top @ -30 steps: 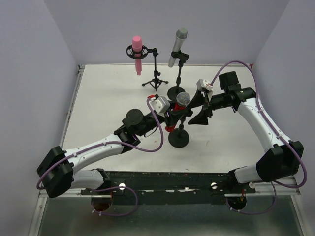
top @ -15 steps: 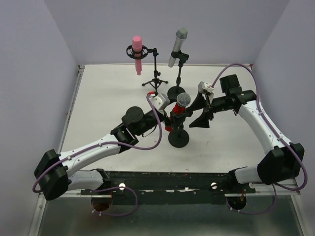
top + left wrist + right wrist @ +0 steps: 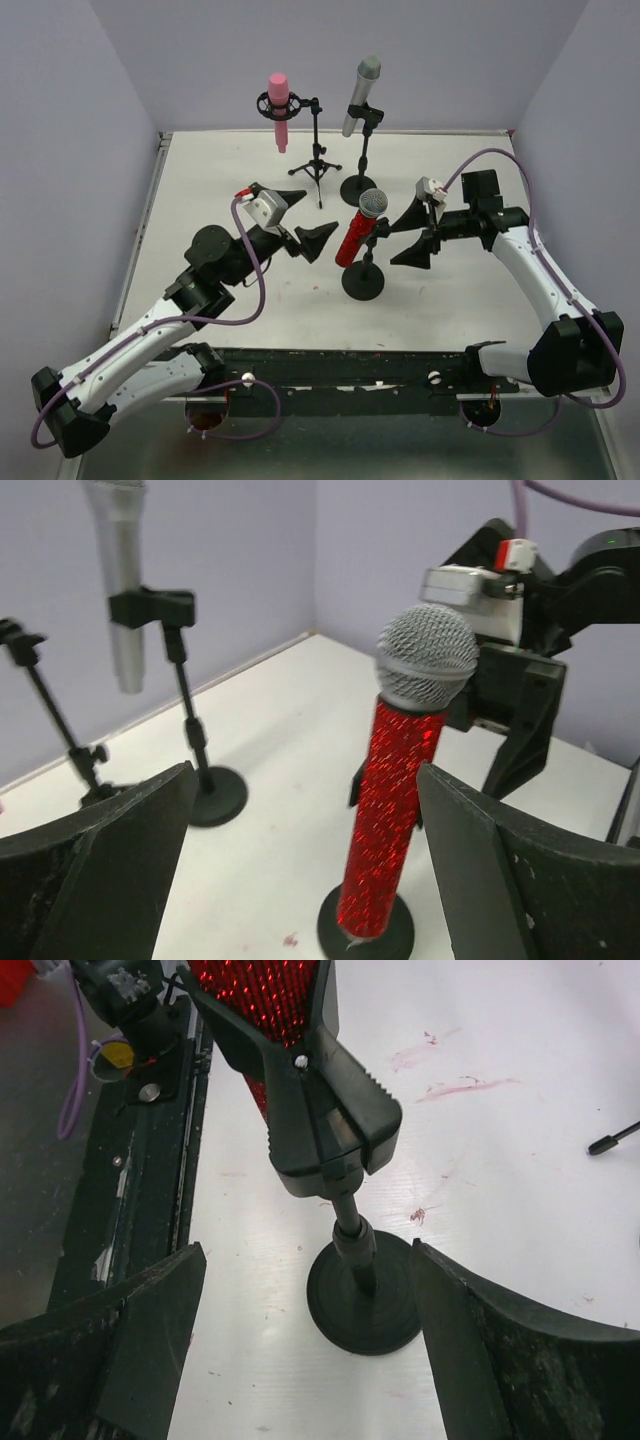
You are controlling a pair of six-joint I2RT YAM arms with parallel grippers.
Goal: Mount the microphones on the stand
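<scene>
Your left gripper (image 3: 304, 218) is spread wide and holds nothing. It sits just left of the red microphone (image 3: 354, 240), near it but not touching. In the left wrist view the glittery red body and silver mesh head rise ahead in the gap between the two dark fingers (image 3: 110, 870), clear of both.

Your right gripper (image 3: 412, 236) is also spread wide and empty, just to the right of the same microphone. In its wrist view the black clip (image 3: 320, 1110) grips the red body, and below it the post runs down to the round base of the front stand (image 3: 365, 1300). Clip, post and base all lie ahead of the fingers, apart from them.

The red microphone sits in that clip. It is tilted, with its head up and toward the back right and its tail low, close above the base.

Farther back, the silver microphone (image 3: 360, 95) is clipped at a slant on the back stand (image 3: 358, 187), which has a round base. To its left, the pink microphone (image 3: 277, 105) hangs upright in a ring-shaped shock mount (image 3: 277, 102) on the arm of the tripod stand (image 3: 316, 165).

All three stands rest on the white table (image 3: 220, 170), which carries a few faint pink marks (image 3: 455, 1088) near the front stand.
</scene>
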